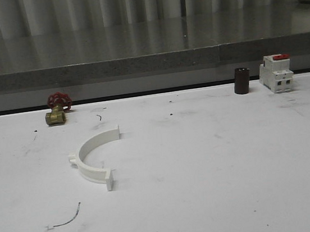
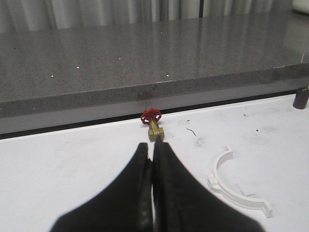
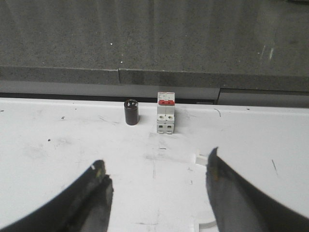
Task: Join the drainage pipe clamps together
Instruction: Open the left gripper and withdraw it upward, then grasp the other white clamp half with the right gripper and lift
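One white half-ring drainage pipe clamp [image 1: 91, 158] lies flat on the white table, left of centre, its open side facing right. In the left wrist view this clamp [image 2: 235, 187] lies off to the side of my left gripper [image 2: 151, 145], which is shut with nothing between its black fingers. My right gripper [image 3: 156, 159] is open above bare table. Beside its one finger peek a square white tab [image 3: 200, 158] and a curved white edge [image 3: 206, 224] of a second clamp, the rest hidden behind that finger.
A brass valve with a red handwheel [image 1: 57, 109] stands at the table's back left, straight ahead of the left fingers. A dark cylinder [image 1: 242, 80] and a white-and-red breaker block [image 1: 276, 73] stand at the back right. A grey stone ledge [image 1: 137, 64] bounds the back.
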`<state>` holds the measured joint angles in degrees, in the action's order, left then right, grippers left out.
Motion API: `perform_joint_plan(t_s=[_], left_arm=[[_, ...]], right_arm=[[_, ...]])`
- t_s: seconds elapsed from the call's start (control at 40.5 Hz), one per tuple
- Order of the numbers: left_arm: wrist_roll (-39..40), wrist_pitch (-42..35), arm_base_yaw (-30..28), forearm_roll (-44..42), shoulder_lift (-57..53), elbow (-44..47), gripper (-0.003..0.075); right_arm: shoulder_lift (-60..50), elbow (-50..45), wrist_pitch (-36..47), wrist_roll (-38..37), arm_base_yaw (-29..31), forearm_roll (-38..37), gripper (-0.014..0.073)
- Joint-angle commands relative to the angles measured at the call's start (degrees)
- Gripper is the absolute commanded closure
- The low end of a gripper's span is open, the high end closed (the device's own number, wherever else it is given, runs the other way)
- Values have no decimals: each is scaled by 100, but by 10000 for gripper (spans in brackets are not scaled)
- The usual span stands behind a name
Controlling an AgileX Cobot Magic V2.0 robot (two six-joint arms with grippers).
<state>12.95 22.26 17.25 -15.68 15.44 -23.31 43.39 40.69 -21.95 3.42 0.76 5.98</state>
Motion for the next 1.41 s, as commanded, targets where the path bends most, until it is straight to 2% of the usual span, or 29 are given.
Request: perform_joint_plan(t_s=[0.0, 0.297, 0.47, 0.618, 0.989, 1.384], left_arm=[[7, -408, 42, -42, 34, -149, 741], [7, -408, 42, -42, 34, -149, 741], [7, -408, 42, -42, 34, -149, 741], [7, -408, 42, -42, 34, -149, 741], [7, -408, 42, -42, 34, -149, 741], [7, -408, 42, -42, 34, -149, 741]], right_arm=[[624, 634, 199, -95, 95, -54, 125], [2494, 1687, -477, -84, 1392, -61, 125], [3595, 2296, -1130, -76, 1743, -61, 125], [4470, 2710, -1418, 104, 1816, -66, 125], [6053, 3104, -1493, 377, 1805, -56, 125], [6539, 3104, -1126, 377, 1805, 10, 126]])
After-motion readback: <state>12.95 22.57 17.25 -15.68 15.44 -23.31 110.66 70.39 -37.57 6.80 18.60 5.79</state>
